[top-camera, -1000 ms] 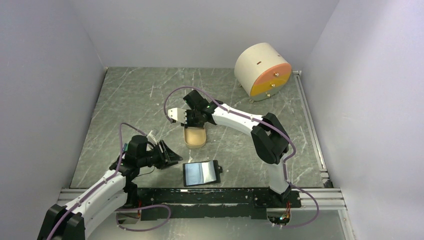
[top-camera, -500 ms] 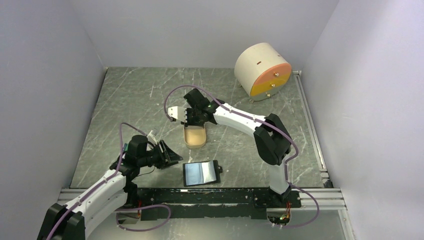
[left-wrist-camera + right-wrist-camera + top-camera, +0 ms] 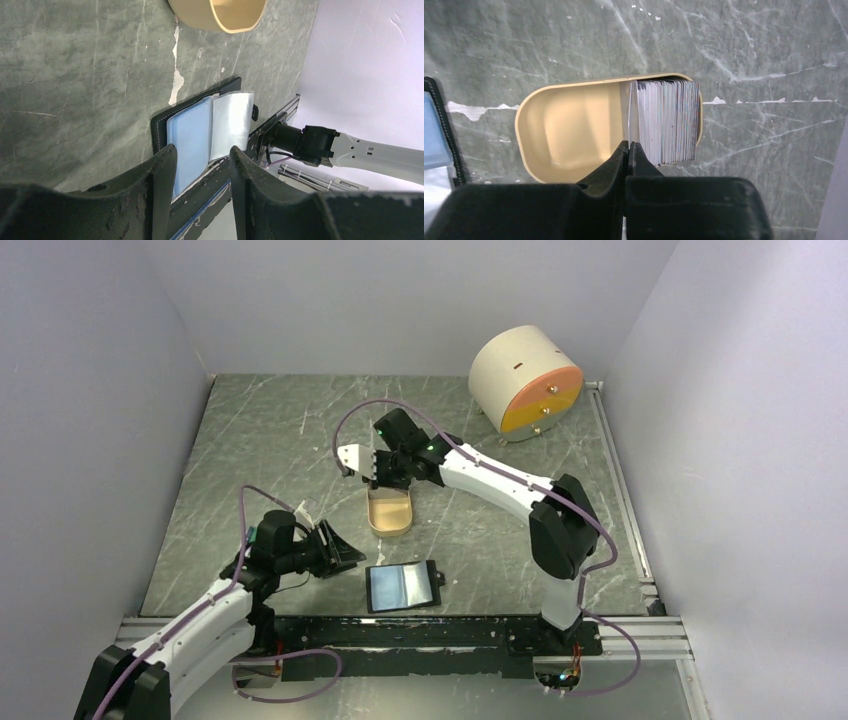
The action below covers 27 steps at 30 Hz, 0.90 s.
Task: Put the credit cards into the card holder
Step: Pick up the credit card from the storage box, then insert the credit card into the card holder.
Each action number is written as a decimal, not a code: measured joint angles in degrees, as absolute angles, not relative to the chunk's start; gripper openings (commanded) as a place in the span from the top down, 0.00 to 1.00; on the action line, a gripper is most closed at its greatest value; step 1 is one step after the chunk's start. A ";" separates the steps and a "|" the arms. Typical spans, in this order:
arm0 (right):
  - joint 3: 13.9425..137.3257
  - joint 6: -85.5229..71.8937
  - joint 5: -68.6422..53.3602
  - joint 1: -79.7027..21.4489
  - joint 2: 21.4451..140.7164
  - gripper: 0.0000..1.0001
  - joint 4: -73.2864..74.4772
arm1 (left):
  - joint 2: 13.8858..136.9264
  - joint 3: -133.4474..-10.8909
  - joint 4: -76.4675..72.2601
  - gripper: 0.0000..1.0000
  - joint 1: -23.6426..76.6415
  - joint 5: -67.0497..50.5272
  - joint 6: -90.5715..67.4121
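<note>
A: Right gripper is over the tan tray; its fingers are pressed flat together with no gap showing.

B: And there's something in the pinch; a front card stands a little apart from the pack, and its thin edge runs straight into the seam between the fingertips.

A: The rest of the credit cards stand on edge in a tight stack; they're packed against one rounded end of the tray, and the other end is bare.

B: Over to the card holder; it lies open and flat on the table by the near edge, between the two arm bases; it's on the near side of the tray and apart from it.

A: From the left wrist you see its black stitched border, a blue-grey pocket and a paler silvery flap beside it.

B: Left gripper sits just to the left of the holder and points at it; the fingers are partway apart with nothing between them.

A: Is it touching the table?

B: I cannot tell from these views; the round beige drum with the orange face stands at the far right corner, well away from both arms.
</note>
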<state>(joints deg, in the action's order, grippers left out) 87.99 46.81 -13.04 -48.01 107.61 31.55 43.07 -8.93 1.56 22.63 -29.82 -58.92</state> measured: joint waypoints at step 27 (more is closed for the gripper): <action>51.07 -20.23 -20.08 -48.49 74.48 1.00 6.68 | 45.01 -7.20 -2.90 0.58 22.63 -30.94 -59.90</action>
